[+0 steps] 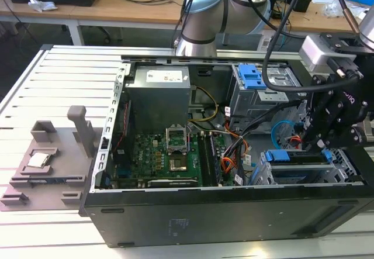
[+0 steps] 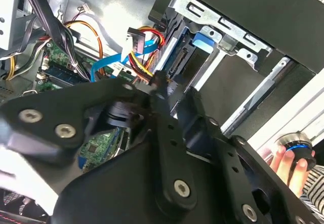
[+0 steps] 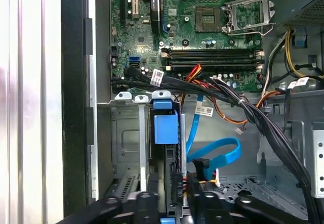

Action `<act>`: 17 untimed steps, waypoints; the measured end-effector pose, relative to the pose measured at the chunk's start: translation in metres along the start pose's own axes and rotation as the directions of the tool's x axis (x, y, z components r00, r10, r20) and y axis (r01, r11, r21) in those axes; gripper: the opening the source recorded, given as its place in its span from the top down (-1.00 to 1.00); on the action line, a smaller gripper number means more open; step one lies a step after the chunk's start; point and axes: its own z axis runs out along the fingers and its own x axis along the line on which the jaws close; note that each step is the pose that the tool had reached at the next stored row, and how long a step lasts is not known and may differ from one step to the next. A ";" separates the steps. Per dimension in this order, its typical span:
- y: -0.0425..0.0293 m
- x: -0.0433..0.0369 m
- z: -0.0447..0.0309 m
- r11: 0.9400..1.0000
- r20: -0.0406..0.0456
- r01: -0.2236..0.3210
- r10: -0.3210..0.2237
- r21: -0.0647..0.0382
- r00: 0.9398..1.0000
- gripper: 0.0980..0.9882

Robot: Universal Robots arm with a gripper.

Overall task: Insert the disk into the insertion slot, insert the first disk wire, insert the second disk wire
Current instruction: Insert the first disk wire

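— What lies farthest from the gripper (image 1: 312,144)?
— In the exterior view, a grey fixture (image 1: 58,154) bearing a small chip (image 1: 41,159). It is well apart from the gripper, outside the open computer case (image 1: 234,218).
— And nearer?
— The motherboard (image 1: 158,156), then the taller cage (image 1: 257,98) with its blue latch (image 1: 250,76), near the gripper but not touching it.
— The disk?
— The disk (image 1: 295,158) is right at the gripper, sitting in the insertion slot (image 1: 265,174). Its blue carrier tab (image 3: 166,128) shows in the first wrist view.
— Does the gripper hold anything?
— It is about half open, and grips nothing yet. In the second wrist view its tip is over the end of the disk in its slot, with a blue flat cable (image 2: 109,62) just beside.
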 end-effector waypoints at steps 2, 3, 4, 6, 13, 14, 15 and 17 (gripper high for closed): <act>0.0000 0.0001 0.0000 1.000 0.000 0.000 0.000 0.000 1.000 0.85; 0.0000 0.0001 0.0000 1.000 0.000 0.000 0.000 0.000 1.000 0.85; 0.0000 0.0002 0.0000 1.000 0.000 0.000 0.000 0.000 1.000 0.85; 0.0000 0.0002 0.0000 1.000 0.000 0.000 0.000 0.000 1.000 0.85; -0.0105 -0.0008 0.0073 1.000 -0.001 -0.004 0.004 -0.004 1.000 0.85; -0.0106 -0.0014 0.0080 1.000 -0.001 -0.009 0.009 -0.004 1.000 0.85; -0.0106 -0.0019 0.0087 1.000 0.000 -0.014 0.014 -0.004 1.000 0.85; -0.0107 -0.0025 0.0094 1.000 0.000 -0.018 0.018 -0.004 1.000 0.85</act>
